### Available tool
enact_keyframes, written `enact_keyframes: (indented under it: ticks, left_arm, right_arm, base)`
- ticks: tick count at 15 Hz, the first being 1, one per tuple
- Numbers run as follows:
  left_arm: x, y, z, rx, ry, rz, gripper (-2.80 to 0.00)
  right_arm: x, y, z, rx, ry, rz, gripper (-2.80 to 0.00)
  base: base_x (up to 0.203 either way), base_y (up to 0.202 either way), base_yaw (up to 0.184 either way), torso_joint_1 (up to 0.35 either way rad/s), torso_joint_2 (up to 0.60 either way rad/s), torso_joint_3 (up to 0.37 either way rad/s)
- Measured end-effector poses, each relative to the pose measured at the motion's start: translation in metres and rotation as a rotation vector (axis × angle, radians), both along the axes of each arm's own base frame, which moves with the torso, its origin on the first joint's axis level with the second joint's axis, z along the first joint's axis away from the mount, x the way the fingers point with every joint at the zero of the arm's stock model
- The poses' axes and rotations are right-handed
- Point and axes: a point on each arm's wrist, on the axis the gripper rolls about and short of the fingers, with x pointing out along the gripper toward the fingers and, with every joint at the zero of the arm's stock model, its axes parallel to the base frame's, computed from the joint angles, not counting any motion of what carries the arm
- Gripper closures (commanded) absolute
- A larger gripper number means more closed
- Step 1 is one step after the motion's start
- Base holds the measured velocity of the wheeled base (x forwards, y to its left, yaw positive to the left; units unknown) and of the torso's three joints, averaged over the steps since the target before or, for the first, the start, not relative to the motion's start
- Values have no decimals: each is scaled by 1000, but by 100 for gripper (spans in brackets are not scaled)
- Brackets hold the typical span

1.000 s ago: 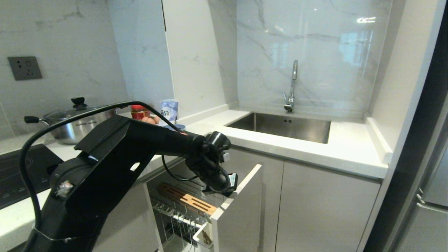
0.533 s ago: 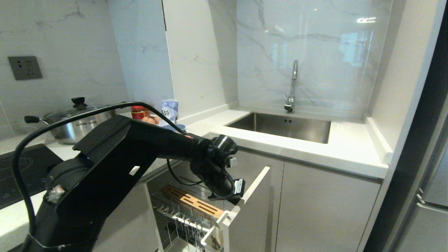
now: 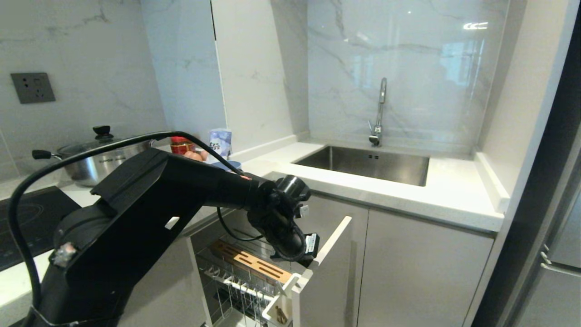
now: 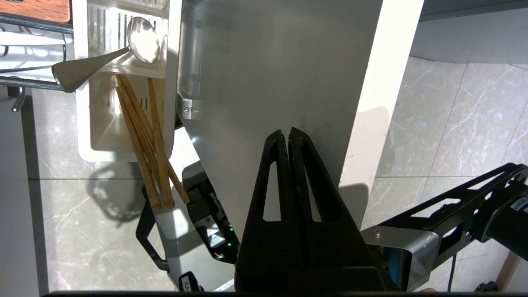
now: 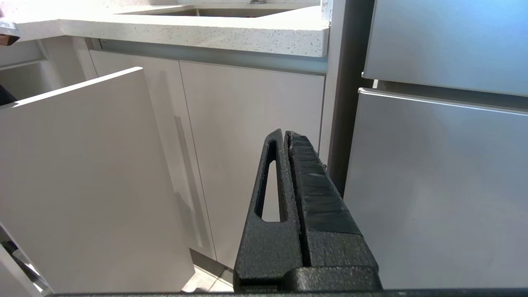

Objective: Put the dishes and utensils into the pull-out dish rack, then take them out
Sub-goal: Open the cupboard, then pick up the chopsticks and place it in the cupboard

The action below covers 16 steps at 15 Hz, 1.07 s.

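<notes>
Pull-out dish rack (image 3: 254,272) stands drawn out from under the counter, its white front panel (image 3: 324,272) angled into the room. One slotted wooden strip (image 3: 247,261) lies along the top of the chrome wires. One white cutlery box (image 4: 123,82) sits at the panel end of the rack. Contents counted in the left wrist view: one silver spoon (image 4: 107,53), bowl end lying inside the box, handle sticking out over the wires; three light-brown stick ends visible among the chopsticks (image 4: 146,140), leaning together and protruding past the box edge. Whether that makes more than one pair cannot be told. Left gripper (image 4: 287,133): both fingers pressed together, nothing between them, tips against or just off the inner face of the front panel; contact cannot be confirmed. In the head view the left arm reaches across and down to the panel's top edge. Right gripper (image 5: 286,134): fingers closed flat on each other, empty, parked low facing the cabinet doors beside the refrigerator (image 5: 445,165). On the counter: one steel pot (image 3: 97,159) with lid, one sink (image 3: 367,163), one faucet (image 3: 379,111). Plate not visible.
</notes>
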Motion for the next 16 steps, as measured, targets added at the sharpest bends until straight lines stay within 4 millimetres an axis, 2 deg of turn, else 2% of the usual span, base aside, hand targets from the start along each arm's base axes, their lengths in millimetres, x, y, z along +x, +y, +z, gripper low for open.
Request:
enact_keyframes:
  ticks: [4,9,13,16]
  left_arm:
    - [9,13,8,18,-45,45,0]
    - [25,45,46,47,-187,163,0]
    - [19,72,103,-5,-317,233,0]
    - [-5,104,168,-79,-467,298,0]
  right_arm:
    - [0,0,0,0,0,0,0]
    - [0,0,0,0,0,0,0]
    - [0,0,0,0,0,0,0]
    - [0,0,0,0,0,0,0]
  base:
    - [0,0,0,0,0,0]
    - [0,0,0,0,0,0]
    - [0,0,0,0,0,0]
    - [0,0,0,0,0,0]
